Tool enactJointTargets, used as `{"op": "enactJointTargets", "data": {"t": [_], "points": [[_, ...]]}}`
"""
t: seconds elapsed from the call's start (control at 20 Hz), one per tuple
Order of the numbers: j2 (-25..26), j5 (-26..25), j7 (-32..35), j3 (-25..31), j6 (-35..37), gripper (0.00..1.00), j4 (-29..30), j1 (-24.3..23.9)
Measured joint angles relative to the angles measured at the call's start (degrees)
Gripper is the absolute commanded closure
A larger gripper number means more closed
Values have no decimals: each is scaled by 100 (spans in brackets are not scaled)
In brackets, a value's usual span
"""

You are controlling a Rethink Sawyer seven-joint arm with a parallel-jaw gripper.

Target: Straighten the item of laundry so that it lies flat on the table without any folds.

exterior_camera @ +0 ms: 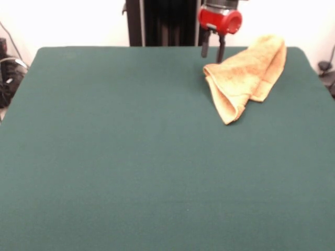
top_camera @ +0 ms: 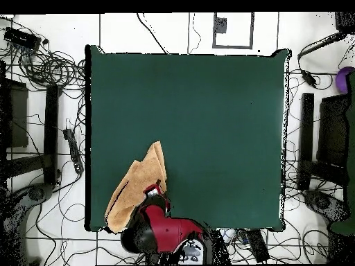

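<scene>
The mustard-orange towel (exterior_camera: 246, 76) lies folded over and bunched near the far right corner of the dark green table (exterior_camera: 131, 157) in the front view. One pointed fold reaches toward the table's middle. My gripper (exterior_camera: 212, 56) hangs from the red wrist at the towel's left end, just above the cloth. Its two dark fingers (exterior_camera: 205, 50) stand apart with nothing between them. In the overhead view the towel (top_camera: 135, 187) sits near the bottom left corner of the table (top_camera: 194, 118). There the red arm (top_camera: 165, 227) covers the gripper and the towel's nearest edge.
The robot's black pedestal (exterior_camera: 162, 23) stands behind the table's far edge. Cables and black stands (top_camera: 52, 131) lie on the floor around the table's sides in the overhead view.
</scene>
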Motion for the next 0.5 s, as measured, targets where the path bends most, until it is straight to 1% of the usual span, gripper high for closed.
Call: {"op": "enactJointTargets", "data": {"t": [0.3,0.5], "points": [[382,186,0,1,-49,0,-275,55],[765,445,0,0,-262,0,-443,151]]}}
